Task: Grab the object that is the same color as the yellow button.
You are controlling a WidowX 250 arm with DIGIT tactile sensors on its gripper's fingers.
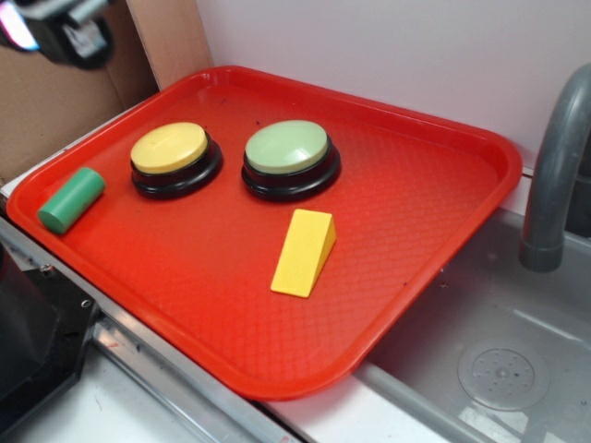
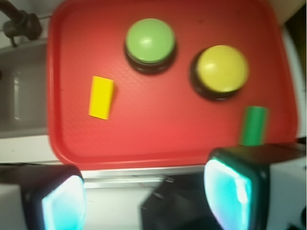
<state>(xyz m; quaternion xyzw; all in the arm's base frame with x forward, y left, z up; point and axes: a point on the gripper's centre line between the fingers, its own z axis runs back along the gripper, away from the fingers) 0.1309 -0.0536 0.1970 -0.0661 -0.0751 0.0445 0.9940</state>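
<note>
Moving high over the near edge of the red tray (image 2: 62,143), the hand (image 2: 144,191) had its two fingers (image 2: 230,191) spread wide with nothing between them, still well back, so the wrist camera took in the whole layout. Yellow wedge (image 1: 305,251) lay flat on the tray, in open space in front of the pale green button (image 1: 288,155), touching nothing, so it looked easy to straddle. Yellow button (image 1: 171,152) sat beside the green one and served only as colour reference. Green cylinder (image 1: 70,199) lay on its side near the tray's edge, well apart from the wedge. Grasp not yet begun.
</note>
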